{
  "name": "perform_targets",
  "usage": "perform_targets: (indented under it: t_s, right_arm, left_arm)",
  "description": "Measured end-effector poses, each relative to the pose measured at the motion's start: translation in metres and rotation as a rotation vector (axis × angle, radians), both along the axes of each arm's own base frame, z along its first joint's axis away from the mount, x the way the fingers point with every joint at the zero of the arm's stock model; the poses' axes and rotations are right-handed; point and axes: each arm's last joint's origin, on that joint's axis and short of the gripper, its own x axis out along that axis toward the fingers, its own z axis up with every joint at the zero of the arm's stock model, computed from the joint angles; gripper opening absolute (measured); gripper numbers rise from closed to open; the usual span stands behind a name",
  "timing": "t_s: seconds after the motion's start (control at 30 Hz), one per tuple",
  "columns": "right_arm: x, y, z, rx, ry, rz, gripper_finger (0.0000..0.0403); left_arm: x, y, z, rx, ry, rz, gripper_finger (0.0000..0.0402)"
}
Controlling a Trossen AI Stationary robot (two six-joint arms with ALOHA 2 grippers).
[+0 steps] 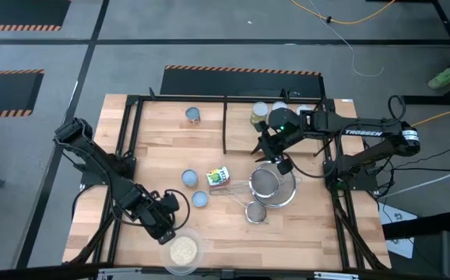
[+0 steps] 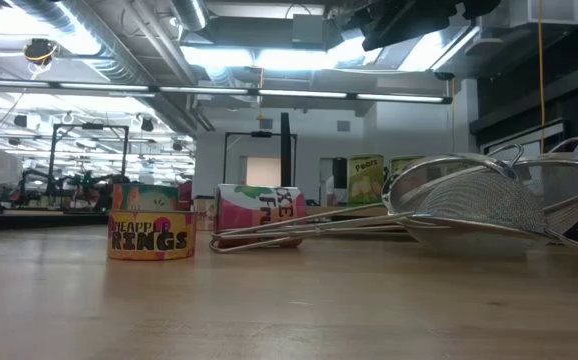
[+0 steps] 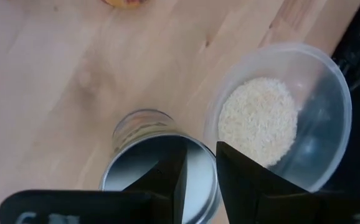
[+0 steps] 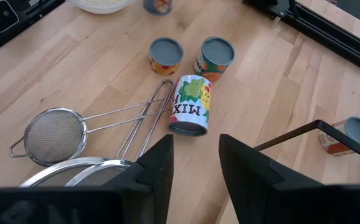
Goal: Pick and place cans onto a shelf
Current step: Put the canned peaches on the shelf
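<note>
My left gripper (image 1: 165, 223) is near the table's front left, open at a short silver-topped can (image 3: 144, 163) beside the grain dish. My right gripper (image 1: 275, 155) hangs open above the strainers, with nothing between its fingers (image 4: 195, 163). Two short cans (image 4: 165, 55) (image 4: 215, 56) stand upright mid-table. A green-red-white can (image 4: 190, 106) lies on its side against a strainer handle. Another can (image 1: 193, 115) stands at the far left. More cans (image 1: 260, 115) cluster at the far right, by the shelf's black rails (image 1: 225, 124). My left gripper has the can's top rim (image 3: 215, 167) in the narrow gap between its fingers. One finger (image 3: 170, 177) lies over the lid and the other (image 3: 245, 180) outside the wall. The fingers slant down from above. The can tilts, base away; whether it is off the table does not show.
A clear dish of beige grains (image 1: 182, 250) sits right beside my left gripper at the front edge. Three wire strainers (image 1: 270, 187) (image 1: 256, 211) lie under and in front of my right gripper, their long handles (image 4: 124, 115) reaching toward the lying can.
</note>
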Motion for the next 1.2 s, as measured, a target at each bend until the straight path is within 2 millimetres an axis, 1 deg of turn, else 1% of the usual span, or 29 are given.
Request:
perform_targets:
  t_s: [0.2, 0.43, 0.8, 1.03, 1.2]
  right_arm:
    - [0.0, 0.0, 0.0, 0.0, 0.0, 0.0, 0.0133]
    - [0.0, 0.0, 0.0, 0.0, 0.0, 0.0, 0.0133]
    - [0.0, 0.0, 0.0, 0.0, 0.0, 0.0, 0.0133]
    - [0.0, 0.0, 0.0, 0.0, 0.0, 0.001, 0.0133]
    - [0.0, 0.0, 0.0, 0.0, 0.001, 0.001, 0.0133]
  left_arm:
    - [-0.001, -0.002, 0.0, -0.038, 0.026, -0.011, 0.0078]
    - [0.001, -0.005, 0.002, -0.072, 0.0, -0.01, 0.0078]
    - [-0.007, -0.014, 0.002, -0.074, 0.004, -0.045, 0.0078]
    - [-0.007, -0.014, 0.002, -0.074, 0.005, -0.046, 0.0078]
    - [-0.005, -0.016, -0.004, -0.061, 0.024, -0.052, 0.0078]
